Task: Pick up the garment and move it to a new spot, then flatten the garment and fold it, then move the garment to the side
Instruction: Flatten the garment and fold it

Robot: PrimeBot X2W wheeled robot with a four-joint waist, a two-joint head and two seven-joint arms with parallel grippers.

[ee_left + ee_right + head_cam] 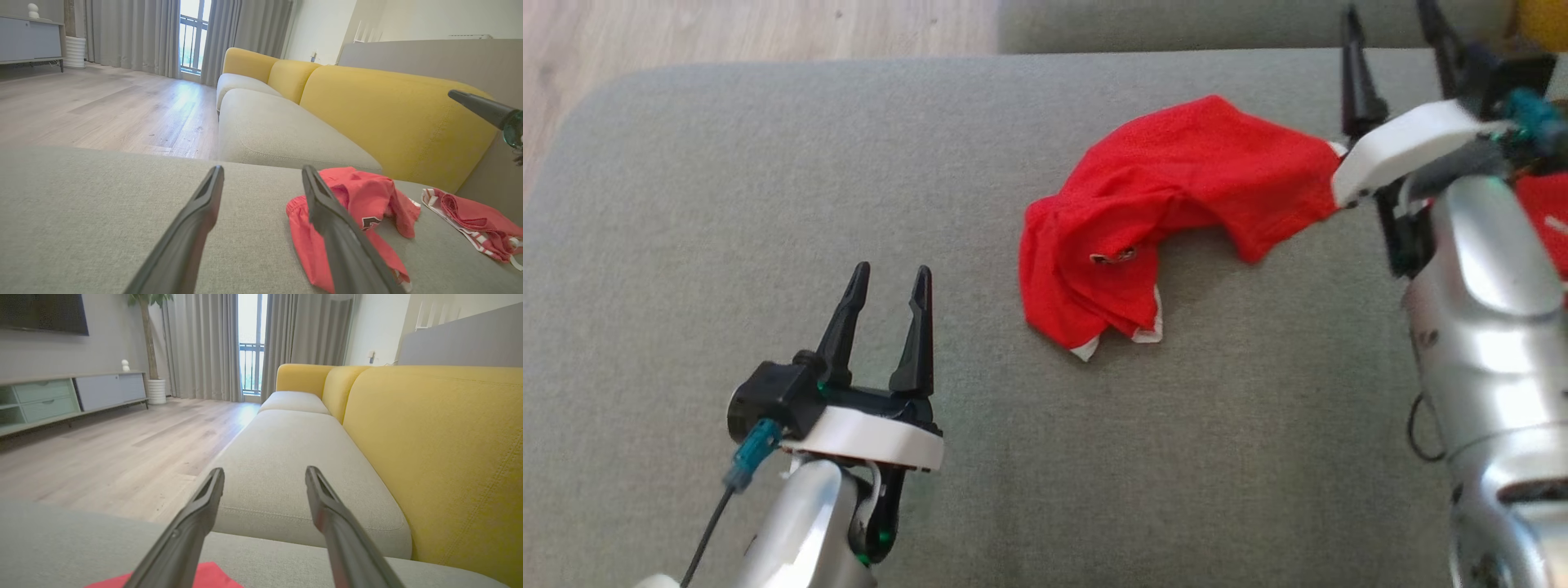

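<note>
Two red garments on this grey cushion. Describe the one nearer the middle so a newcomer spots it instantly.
Start at the grey cushion beside the yellow sofa back. Near its middle lies the red garment, crumpled into an arch with white trim at its lower corners. The other red garment sits at the far right edge and shows striped white banding.

Yellow back cushions [441, 449] line one side of a grey sofa seat [768, 204]. Beyond lie a pale wooden floor [122, 449], grey curtains [204, 347] at a bright window [250, 343], a low cabinet [61, 400] and a white plant pot [156, 391].
</note>
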